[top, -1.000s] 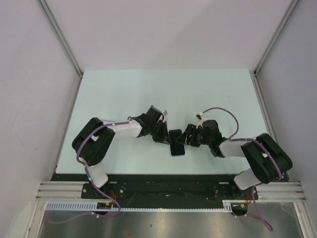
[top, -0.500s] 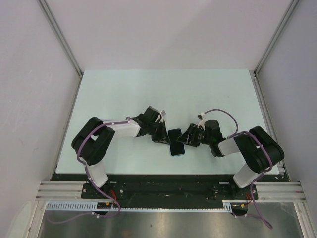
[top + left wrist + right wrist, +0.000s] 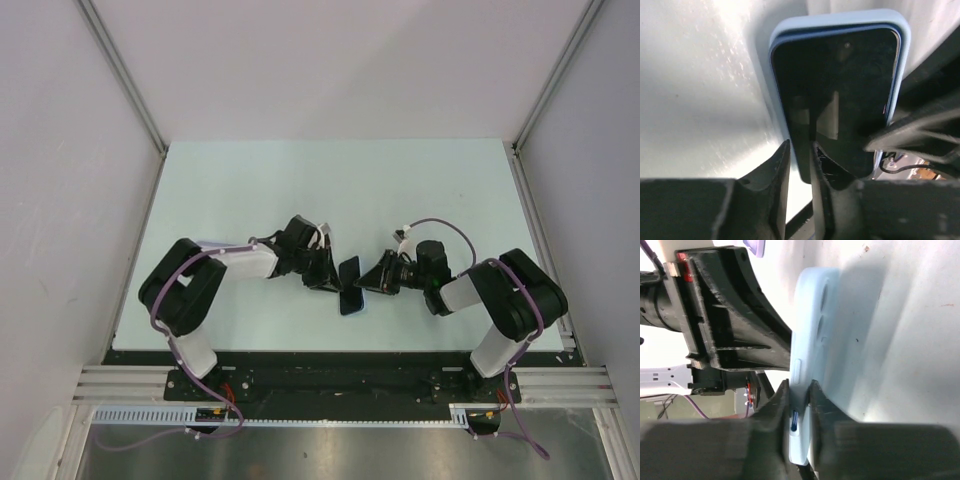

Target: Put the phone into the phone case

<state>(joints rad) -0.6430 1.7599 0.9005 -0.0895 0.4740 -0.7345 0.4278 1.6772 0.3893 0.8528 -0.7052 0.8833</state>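
1. Both arms are at the phone (image 3: 840,100), nested in its phone case (image 3: 812,330) and tilted.
2. Left gripper's fingertips are at the phone's screen side; right gripper (image 3: 799,400) pinches the case rim.
3. Press evenly; seat any proud corner without slipping.

1. The top camera sat above and behind the arm bases and looked down toward the far side. It was distant enough to take in the whole table (image 3: 300,180) and both arms.
2. The left wrist camera faced right along its own fingers (image 3: 775,200), very near the screen of the phone (image 3: 840,100).
3. The right wrist camera faced left along its fingers (image 3: 772,430), equally near the back of the case (image 3: 812,325).
4. All three views shared the phone and case at the near middle. Each wrist view also caught the opposite arm: the right gripper (image 3: 910,135) and the left gripper (image 3: 765,335).
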